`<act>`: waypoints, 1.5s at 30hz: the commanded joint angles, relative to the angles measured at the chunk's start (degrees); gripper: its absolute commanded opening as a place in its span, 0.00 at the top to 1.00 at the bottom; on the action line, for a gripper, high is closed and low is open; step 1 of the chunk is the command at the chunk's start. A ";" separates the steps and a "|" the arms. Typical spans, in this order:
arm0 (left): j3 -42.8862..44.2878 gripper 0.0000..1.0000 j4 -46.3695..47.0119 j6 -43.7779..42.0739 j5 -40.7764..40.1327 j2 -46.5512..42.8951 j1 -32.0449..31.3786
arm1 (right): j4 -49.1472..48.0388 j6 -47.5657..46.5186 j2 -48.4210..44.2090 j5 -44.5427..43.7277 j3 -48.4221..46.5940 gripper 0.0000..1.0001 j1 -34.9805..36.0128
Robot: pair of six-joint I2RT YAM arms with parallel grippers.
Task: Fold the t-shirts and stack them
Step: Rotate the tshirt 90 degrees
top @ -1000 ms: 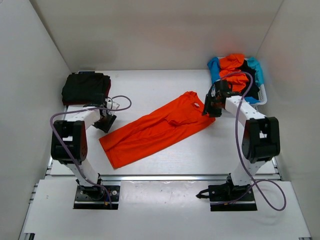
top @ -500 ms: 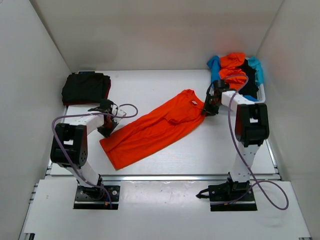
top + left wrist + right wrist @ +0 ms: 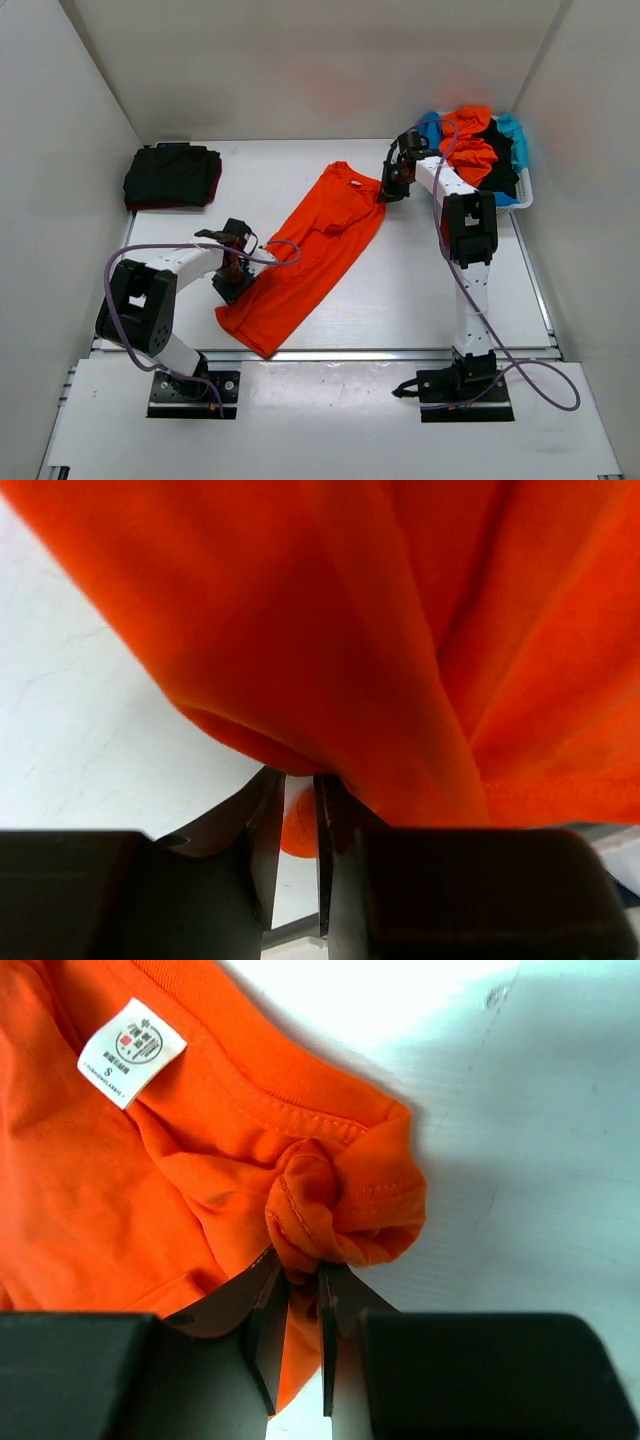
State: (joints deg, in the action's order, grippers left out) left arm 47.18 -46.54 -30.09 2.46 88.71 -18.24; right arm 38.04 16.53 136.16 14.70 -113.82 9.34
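A bright orange t-shirt (image 3: 310,255) lies stretched across the table, collar at the back, hem at the front left. My left gripper (image 3: 233,285) is shut on its lower left edge; in the left wrist view orange cloth (image 3: 300,825) sits pinched between the fingers. My right gripper (image 3: 386,189) is shut on a bunched shoulder by the collar (image 3: 330,1222), next to the white size label (image 3: 131,1051). A folded stack of black and dark red t-shirts (image 3: 172,177) rests at the back left. More t-shirts, orange, black and light blue, fill the basket (image 3: 478,150).
The white lattice basket (image 3: 524,192) stands at the back right against the wall. White walls close in the table on three sides. Purple cables loop from both arms over the table, one of them (image 3: 275,252) lying across the left side of the orange shirt.
Both grippers closed on the orange shirt and swung it. The collar end went back and left, the hem end came forward, so it now lies steeper.
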 commanded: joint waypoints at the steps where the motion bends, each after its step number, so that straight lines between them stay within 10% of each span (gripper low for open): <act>1: -1.92 0.70 -2.32 -0.40 6.67 1.47 -1.96 | 1.33 -0.54 3.48 2.27 -5.78 0.85 -0.03; 8: 0.10 0.68 -1.36 2.39 15.19 6.30 -11.01 | 2.57 -1.77 16.49 1.47 -29.14 0.76 3.66; 19: 1.43 0.62 5.68 16.11 24.27 8.07 -15.08 | 5.72 -7.83 4.24 -3.53 -29.63 0.26 1.12; 32: 1.34 0.53 -0.65 19.89 8.08 -9.50 3.89 | 3.53 4.88 -53.33 -18.14 41.72 0.07 23.40; 37: -1.74 0.50 0.31 22.26 10.38 -16.01 3.93 | -3.66 22.03 -59.86 -15.23 64.04 0.11 39.49; 45: -2.44 0.42 1.81 26.13 10.64 -16.73 -0.12 | -10.96 38.99 -56.80 -10.48 69.34 0.28 50.15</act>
State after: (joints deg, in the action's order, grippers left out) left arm 45.30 -46.15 -6.15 12.60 72.07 -16.58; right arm 35.22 45.39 79.57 2.92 -44.58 57.71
